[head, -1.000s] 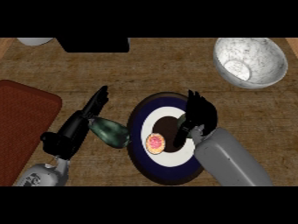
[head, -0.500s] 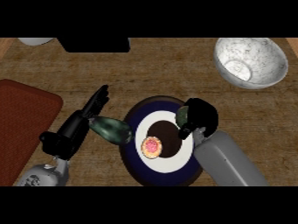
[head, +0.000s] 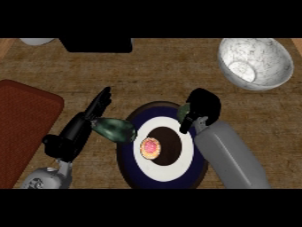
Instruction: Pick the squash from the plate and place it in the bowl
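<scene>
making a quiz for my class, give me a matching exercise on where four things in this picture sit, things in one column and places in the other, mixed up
Things:
1. bowl
2. plate
3. mat
4. right hand

Places:
A. left edge of the counter
B. over the plate's upper right rim, curled round a greenish thing
C. far right corner
D. near middle, between the two forearms

Pairs: 1-C, 2-D, 3-A, 4-B
</scene>
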You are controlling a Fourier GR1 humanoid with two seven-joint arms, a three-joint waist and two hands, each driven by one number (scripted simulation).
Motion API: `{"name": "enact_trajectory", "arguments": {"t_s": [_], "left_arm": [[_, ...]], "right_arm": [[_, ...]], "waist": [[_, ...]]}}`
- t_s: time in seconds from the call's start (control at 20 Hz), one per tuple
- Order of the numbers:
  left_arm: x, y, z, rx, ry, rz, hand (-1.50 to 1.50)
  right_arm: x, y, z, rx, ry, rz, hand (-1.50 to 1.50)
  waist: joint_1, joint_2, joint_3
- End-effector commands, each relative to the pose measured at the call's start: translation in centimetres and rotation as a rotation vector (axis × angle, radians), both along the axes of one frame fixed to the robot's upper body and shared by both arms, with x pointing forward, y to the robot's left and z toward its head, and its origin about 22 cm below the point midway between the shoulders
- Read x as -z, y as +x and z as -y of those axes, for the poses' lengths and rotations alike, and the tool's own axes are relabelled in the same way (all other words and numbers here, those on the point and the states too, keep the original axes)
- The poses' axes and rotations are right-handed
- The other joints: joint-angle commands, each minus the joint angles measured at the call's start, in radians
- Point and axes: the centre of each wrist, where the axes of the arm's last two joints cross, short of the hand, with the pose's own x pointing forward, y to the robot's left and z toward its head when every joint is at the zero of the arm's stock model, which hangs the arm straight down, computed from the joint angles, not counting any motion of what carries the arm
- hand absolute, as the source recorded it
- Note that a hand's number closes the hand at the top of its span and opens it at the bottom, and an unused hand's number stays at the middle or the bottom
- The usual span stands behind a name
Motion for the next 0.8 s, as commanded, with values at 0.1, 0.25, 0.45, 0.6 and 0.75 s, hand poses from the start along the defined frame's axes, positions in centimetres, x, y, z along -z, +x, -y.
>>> {"name": "enact_trajectory", "arguments": {"t_s": [0.1, 0.25, 0.45, 0.6, 0.75], "left_arm": [[0.0, 0.8, 0.8, 0.034, 0.014, 0.008, 0.0], [-1.4, 1.2, 2.2, 0.072, 0.005, 0.016, 0.0], [0.0, 0.1, 1.6, 0.072, -0.005, 0.012, 0.0], [-0.6, 1.3, 0.5, 0.047, 0.0, 0.018, 0.0], [-0.4, 1.4, 1.0, 0.054, 0.006, 0.013, 0.0]], "right_arm": [[-4.7, 6.9, -1.3, 0.042, 0.012, 0.0, 1.5], [-6.1, 9.0, -0.2, 0.07, -0.029, 0.026, 1.5], [-8.4, 10.4, -0.2, 0.191, -0.219, 0.115, 1.5], [-9.2, 10.8, -0.3, 0.221, -0.271, 0.242, 1.5], [-11.9, 11.0, -1.9, 0.251, -0.266, 0.444, 1.5]], "waist": [[0.055, 0.021, 0.001], [0.068, 0.026, 0.001], [0.069, 0.02, -0.001], [0.053, 0.019, -0.001], [0.054, 0.02, -0.001]]}}
